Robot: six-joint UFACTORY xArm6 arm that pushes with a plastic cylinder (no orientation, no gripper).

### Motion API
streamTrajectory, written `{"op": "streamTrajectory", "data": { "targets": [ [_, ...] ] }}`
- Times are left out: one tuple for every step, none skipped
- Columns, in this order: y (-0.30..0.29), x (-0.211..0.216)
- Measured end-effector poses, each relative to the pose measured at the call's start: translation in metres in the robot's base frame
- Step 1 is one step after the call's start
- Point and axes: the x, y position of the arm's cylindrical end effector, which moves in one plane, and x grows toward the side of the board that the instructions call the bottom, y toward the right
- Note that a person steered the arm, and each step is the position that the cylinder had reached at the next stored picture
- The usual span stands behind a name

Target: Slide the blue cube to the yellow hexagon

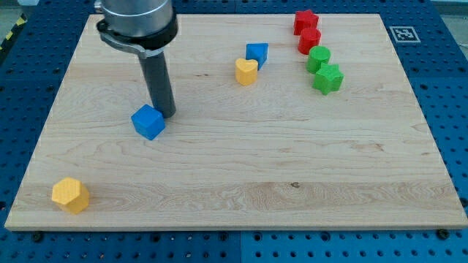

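The blue cube (pixel 148 122) lies left of the board's middle. The yellow hexagon (pixel 70 195) sits near the board's bottom left corner, well apart from the cube. My tip (pixel 167 115) rests on the board just to the upper right of the blue cube, touching or almost touching its edge. The dark rod rises from there to the arm's grey flange at the view's top.
A yellow heart-like block (pixel 246 71) and a second blue block (pixel 257 53) touch each other at top centre. A red star (pixel 305 20), a red block (pixel 309 40), a green block (pixel 318 58) and a green star (pixel 327 78) line up at top right. The wooden board (pixel 292 183) ends at blue pegboard.
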Motion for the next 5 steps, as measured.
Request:
{"op": "streamTrajectory", "data": {
  "targets": [
    [-0.012, 0.01],
    [-0.016, 0.034],
    [-0.023, 0.055],
    [-0.04, 0.059],
    [-0.056, 0.065]
  ]
}}
